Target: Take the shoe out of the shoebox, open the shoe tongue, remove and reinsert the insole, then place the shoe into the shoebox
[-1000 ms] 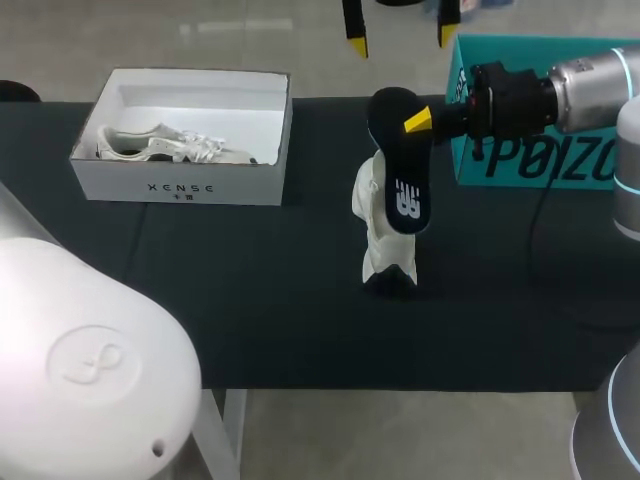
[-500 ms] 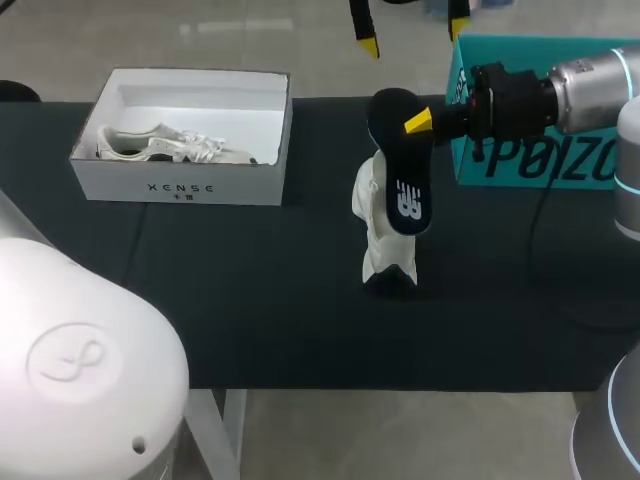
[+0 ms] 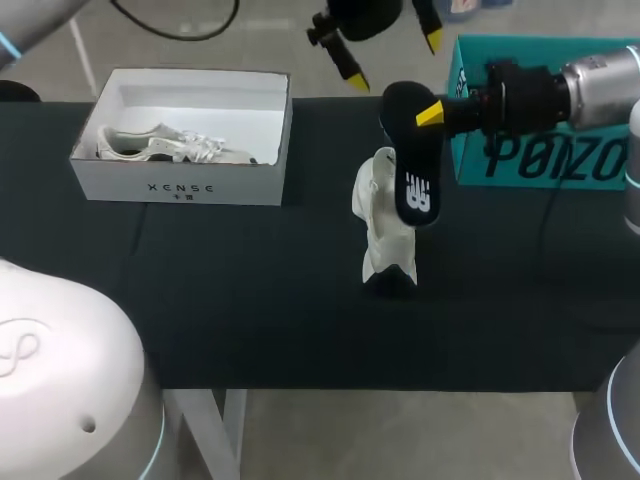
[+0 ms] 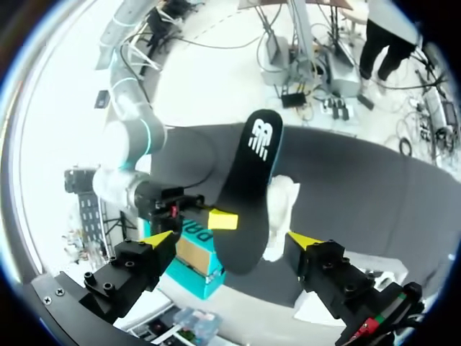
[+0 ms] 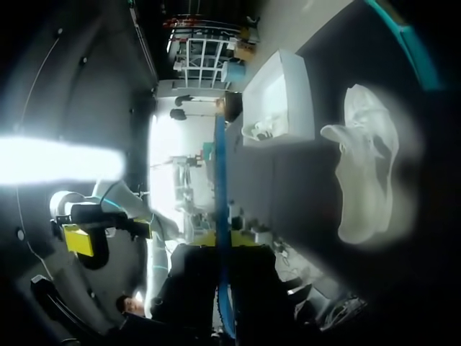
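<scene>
The right gripper point(image 3: 426, 115) is clamped on the upper end of the dark insole point(image 3: 412, 160), whose lower end hangs close by the white shoe point(image 3: 385, 235) standing on the table point(image 3: 250, 300). The left gripper point(image 4: 232, 239), spread wide and empty, faces the insole's whole printed side, which the right wrist view shows only edge-on.

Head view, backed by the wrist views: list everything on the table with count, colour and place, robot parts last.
table: 1, black cloth, across the view.
shoebox: 1, white, open, far left.
boxed shoe: 1, white, inside the shoebox.
loose shoe: 1, white, table's middle.
insole: 1, black with white logo, held over the loose shoe.
teal box: 1, teal, far right.
left gripper: 1, yellow-tipped, jaws open, above the far edge.
right gripper: 1, yellow-tipped, jaws shut on the insole.
</scene>
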Controlling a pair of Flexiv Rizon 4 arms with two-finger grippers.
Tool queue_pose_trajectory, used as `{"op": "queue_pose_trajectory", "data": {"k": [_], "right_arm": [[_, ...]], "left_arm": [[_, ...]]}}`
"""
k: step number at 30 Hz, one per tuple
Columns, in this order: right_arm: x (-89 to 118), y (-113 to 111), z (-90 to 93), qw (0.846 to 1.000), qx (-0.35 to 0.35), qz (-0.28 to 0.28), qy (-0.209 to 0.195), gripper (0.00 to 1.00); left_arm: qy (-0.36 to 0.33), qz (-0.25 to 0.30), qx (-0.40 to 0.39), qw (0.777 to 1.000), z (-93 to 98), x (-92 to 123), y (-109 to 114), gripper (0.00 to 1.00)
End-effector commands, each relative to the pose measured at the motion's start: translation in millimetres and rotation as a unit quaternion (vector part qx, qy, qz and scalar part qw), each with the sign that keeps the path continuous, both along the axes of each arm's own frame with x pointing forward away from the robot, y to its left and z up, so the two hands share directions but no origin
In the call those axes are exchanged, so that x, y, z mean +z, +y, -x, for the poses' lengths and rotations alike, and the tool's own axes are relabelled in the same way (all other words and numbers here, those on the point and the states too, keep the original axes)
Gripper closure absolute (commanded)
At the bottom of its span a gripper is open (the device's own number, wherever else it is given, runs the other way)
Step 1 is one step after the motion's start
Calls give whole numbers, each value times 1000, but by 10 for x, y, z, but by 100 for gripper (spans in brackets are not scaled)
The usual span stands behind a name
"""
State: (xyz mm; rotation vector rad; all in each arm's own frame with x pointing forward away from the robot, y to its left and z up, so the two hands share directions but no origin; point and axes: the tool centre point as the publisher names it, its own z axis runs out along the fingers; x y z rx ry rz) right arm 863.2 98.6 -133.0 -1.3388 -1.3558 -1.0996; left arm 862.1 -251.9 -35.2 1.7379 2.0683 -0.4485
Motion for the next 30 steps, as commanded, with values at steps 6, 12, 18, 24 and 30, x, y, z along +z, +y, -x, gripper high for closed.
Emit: {"op": "queue_pose_trajectory", "data": {"k": [6, 12, 18, 24, 30], "right_arm": [[152, -185, 9, 1000, -15, -15, -13, 100], [140, -177, 21, 1000, -18, -18, -13, 100], [124, -172, 36, 999, -21, -41, -5, 100], [272, -167, 49, 996, -20, -83, -4, 100], [360, -174, 55, 995, -25, -92, -8, 100]], "left_arm": [[-102, 349, -21, 931, 42, -57, 200, 0], [-89, 323, 5, 942, 48, -117, 60, 0], [-89, 323, 5, 942, 48, -117, 60, 0], [-89, 329, -2, 940, 22, -253, 69, 0], [-88, 354, 30, 930, -38, -305, 32, 0]]}}
